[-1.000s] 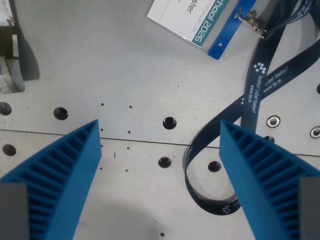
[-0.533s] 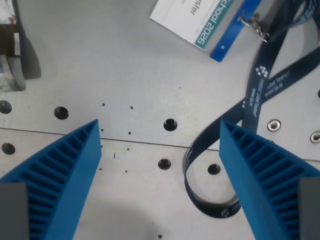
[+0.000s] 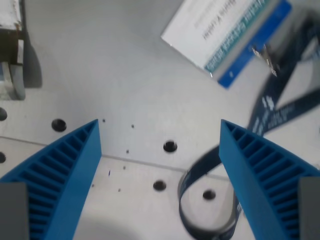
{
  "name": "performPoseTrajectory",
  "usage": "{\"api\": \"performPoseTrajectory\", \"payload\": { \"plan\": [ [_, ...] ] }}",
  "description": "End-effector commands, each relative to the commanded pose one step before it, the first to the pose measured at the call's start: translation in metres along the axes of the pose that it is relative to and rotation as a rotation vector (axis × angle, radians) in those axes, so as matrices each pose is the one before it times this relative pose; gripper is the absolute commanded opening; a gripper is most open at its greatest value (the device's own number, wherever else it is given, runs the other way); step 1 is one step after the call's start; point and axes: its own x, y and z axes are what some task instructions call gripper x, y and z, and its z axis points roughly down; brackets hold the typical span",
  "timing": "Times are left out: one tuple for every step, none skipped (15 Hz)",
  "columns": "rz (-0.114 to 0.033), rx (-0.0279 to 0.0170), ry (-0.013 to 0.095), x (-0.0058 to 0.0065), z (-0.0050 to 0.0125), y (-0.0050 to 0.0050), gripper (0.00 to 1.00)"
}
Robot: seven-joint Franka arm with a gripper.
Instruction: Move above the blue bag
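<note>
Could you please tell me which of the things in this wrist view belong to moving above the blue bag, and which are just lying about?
Belongs to the job:
- gripper, open and holding nothing
- the blue bag itself is not in view

Just lying about:
- name badge, white card with a blue strip
- dark blue lanyard, clipped to the badge
- grey metal object at the wrist view's left
- perforated table

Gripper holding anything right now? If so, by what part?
Nothing is held. The gripper is open, its jaws wide apart over the bare table; the lanyard lies on the table below, ungripped.
</note>
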Motion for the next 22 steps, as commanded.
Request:
{"api": "performPoseTrajectory", "payload": {
  "plan": [
    [-0.2469, 0.03649, -0.0043, 0.01719, 0.00426, -0.00255, 1.0],
    [-0.0291, 0.00209, 0.0022, 0.00458, 0.00295, -0.00071, 1.0],
    [-0.0293, 0.00121, 0.003, 0.00473, 0.00316, -0.00057, 1.0],
    [-0.0323, 0.00149, 0.0039, 0.00483, 0.00339, -0.00045, 1.0],
    [-0.0316, 0.00046, 0.0045, 0.00495, 0.00357, -0.00033, 1.0],
    [-0.03, 0.00155, 0.0001, 0.005, 0.00372, -0.00023, 1.0],
    [-0.0268, 0.00075, 0.0031, 0.005, 0.00382, -0.0001, 1.0],
    [-0.0299, 0.00083, 0.0041, 0.005, 0.00389, 0.00005, 1.0],
    [-0.0307, 0.00125, 0.003, 0.005, 0.0039, 0.00024, 1.0],
    [-0.0285, -0.00018, 0.0062, 0.005, 0.00392, 0.00042, 1.0],
    [-0.031, 0.00042, 0.0034, 0.005, 0.00393, 0.00058, 1.0],
    [-0.0272, -0.00017, 0.0036, 0.005, 0.00393, 0.00076, 1.0],
    [-0.0261, 0.00068, 0.0033, 0.005, 0.00396, 0.00094, 1.0],
    [-0.0254, -0.0008, 0.0046, 0.005, 0.00395, 0.00114, 1.0],
    [-0.0246, 0.00159, 0.0007, 0.00492, 0.00394, 0.00129, 1.0],
    [-0.0207, -0.00096, 0.0043, 0.00479, 0.00391, 0.00144, 1.0],
    [-0.0203, 0.0005, 0.0015, 0.00461, 0.00384, 0.0016, 1.0],
    [-0.0187, -0.00145, 0.0031, 0.00439, 0.00376, 0.00175, 1.0],
    [-0.0166, -0.00173, 0.0031, 0.00416, 0.00366, 0.00188, 1.0],
    [-0.0122, -0.00025, 0.0003, 0.00389, 0.00354, 0.00196, 1.0],
    [-0.0112, -0.00106, 0.0009, 0.00363, 0.00339, 0.002, 1.0],
    [-0.0046, -0.00084, 0.0002, 0.00335, 0.00323, 0.002, 1.0]
  ]
}}
